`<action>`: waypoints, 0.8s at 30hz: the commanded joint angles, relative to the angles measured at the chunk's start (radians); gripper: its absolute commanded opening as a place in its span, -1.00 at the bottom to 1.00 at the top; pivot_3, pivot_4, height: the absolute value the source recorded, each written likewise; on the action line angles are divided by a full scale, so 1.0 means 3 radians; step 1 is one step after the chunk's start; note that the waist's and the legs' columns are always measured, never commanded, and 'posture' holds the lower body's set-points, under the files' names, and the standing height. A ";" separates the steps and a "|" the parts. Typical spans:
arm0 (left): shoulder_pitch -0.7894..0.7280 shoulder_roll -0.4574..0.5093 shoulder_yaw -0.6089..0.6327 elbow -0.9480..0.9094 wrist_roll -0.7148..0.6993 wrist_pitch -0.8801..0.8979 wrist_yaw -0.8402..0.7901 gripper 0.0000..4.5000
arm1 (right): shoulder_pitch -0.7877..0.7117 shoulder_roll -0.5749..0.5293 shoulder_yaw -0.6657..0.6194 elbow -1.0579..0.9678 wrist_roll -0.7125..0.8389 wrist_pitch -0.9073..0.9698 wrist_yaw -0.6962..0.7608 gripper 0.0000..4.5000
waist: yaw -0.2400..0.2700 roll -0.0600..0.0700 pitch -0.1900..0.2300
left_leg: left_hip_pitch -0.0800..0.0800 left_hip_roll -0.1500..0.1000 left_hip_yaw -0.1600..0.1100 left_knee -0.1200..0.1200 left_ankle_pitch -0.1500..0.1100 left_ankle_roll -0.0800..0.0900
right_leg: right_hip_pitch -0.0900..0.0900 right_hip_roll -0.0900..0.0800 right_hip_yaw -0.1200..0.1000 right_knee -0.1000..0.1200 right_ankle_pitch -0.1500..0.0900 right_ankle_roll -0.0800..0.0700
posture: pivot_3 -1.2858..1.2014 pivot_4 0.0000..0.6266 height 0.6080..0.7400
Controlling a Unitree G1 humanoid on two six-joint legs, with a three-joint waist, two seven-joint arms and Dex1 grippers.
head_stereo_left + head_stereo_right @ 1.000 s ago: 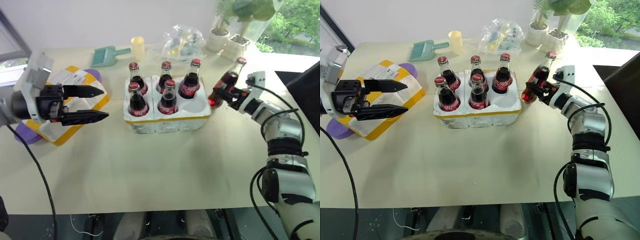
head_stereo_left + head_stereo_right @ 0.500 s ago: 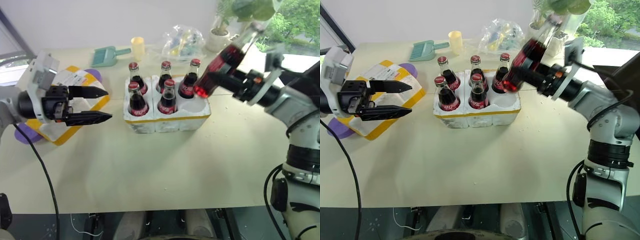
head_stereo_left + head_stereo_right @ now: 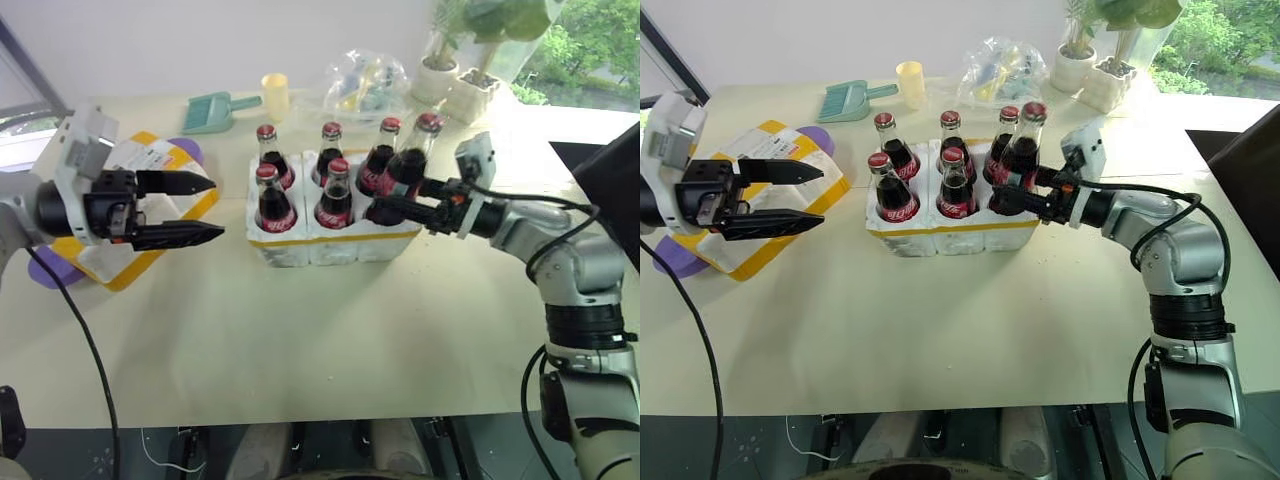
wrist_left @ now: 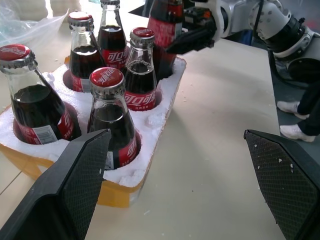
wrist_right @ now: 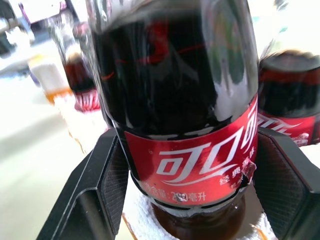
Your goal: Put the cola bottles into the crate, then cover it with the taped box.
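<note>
- Cola bottles: the sixth bottle (image 3: 405,168) stands upright at the crate's near-right well, pinched low on its body by the right gripper (image 3: 393,203), fingers pressed to both sides; whether its base is seated I cannot tell
- crate (image 3: 335,240) sits mid-table with five other bottles (image 3: 272,203) upright in its wells
- left gripper (image 3: 190,208) hangs spread wide and empty, beside the crate's left, over the taped box (image 3: 120,275)
- farther back lie a teal dustpan (image 3: 213,110), a yellow cup (image 3: 275,95) and a plastic bag (image 3: 358,80)
</note>
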 commanded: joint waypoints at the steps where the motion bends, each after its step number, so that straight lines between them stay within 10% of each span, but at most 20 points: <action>1: 0.0023 0.0056 0.0131 -0.0094 -0.0008 -0.0053 0.0018 1.00 | -0.0092 -0.0017 0.0114 0.0025 -0.0160 -0.0205 0.0109 0.27 | -0.0002 0.0000 0.0000 | 0.0000 0.0000 0.0000 0.0000 0.0000 0.0000 | 0.0000 0.0000 0.0000 0.0000 0.0000 0.0000 | 0.03 -0.52 1.00; 3: 0.0039 0.0051 0.0132 -0.0105 -0.0016 -0.0054 0.0029 1.00 | -0.0130 0.0000 0.0151 0.0103 -0.0229 -0.0226 0.0106 0.27 | -0.0001 -0.0001 0.0000 | 0.0000 0.0001 0.0000 0.0000 0.0000 0.0000 | 0.0000 0.0000 0.0000 0.0000 0.0000 0.0000 | 0.03 -0.52 1.00; 6: 0.0097 0.0025 0.0131 -0.0169 -0.0024 -0.0055 0.0062 1.00 | -0.0175 -0.0010 0.0129 0.0186 -0.0225 -0.0161 0.0134 0.95 | -0.0001 -0.0001 0.0000 | 0.0000 0.0000 0.0000 0.0000 0.0000 0.0000 | 0.0000 0.0000 0.0000 0.0000 0.0000 0.0000 | 0.03 -0.52 1.00; 18: 0.0724 0.0095 0.0875 -0.0510 0.0023 0.0004 0.0453 1.00 | -0.0048 -0.0915 -0.0694 -0.0414 0.0646 0.0382 0.0923 0.98 | 0.0009 -0.0002 0.0001 | 0.0000 0.0001 -0.0001 0.0000 -0.0001 0.0001 | 0.0001 -0.0002 0.0001 -0.0003 0.0000 0.0000 | 0.03 -0.52 1.00; 24: 0.1883 0.0201 0.1601 -0.0871 0.1247 -0.0349 0.0963 1.00 | 0.0001 -0.1384 -0.0922 -0.0290 0.0861 0.0520 0.1251 0.98 | -0.0006 -0.0004 -0.0001 | 0.0006 0.0005 0.0006 -0.0003 -0.0002 0.0002 | 0.0005 -0.0005 0.0004 -0.0005 -0.0001 -0.0001 | 0.03 -0.52 1.00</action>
